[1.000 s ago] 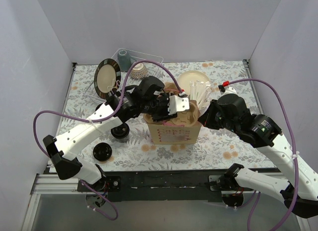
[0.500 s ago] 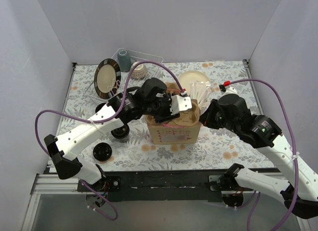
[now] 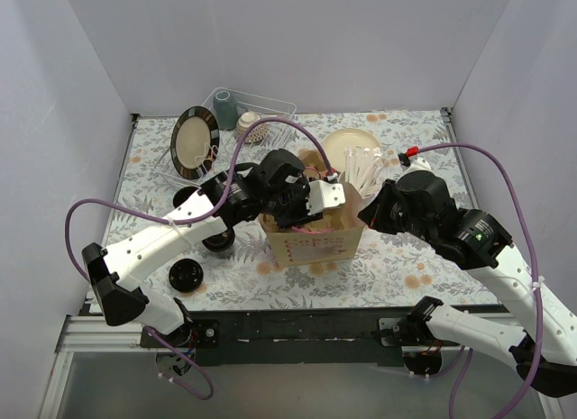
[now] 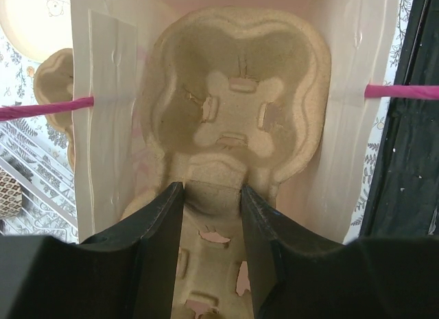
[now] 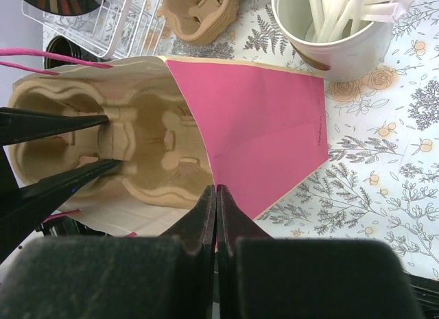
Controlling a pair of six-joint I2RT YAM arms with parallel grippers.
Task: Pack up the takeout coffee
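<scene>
Pulp cup carrier (image 4: 240,92) sits inside the paper bag (image 5: 260,120), left gripper (image 4: 211,188) clamped on its middle ridge; right gripper (image 5: 216,190) pinches the bag's right rim.

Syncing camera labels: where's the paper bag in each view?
Top external: paper bag at table centre, between the arms.
Left wrist: fills the frame, seen down through its open mouth.
Right wrist: left and centre, pink side up, rim pinched by the right gripper.
Shared landmark: the left gripper reaching into the bag, gripping the pulp cup carrier.
</scene>
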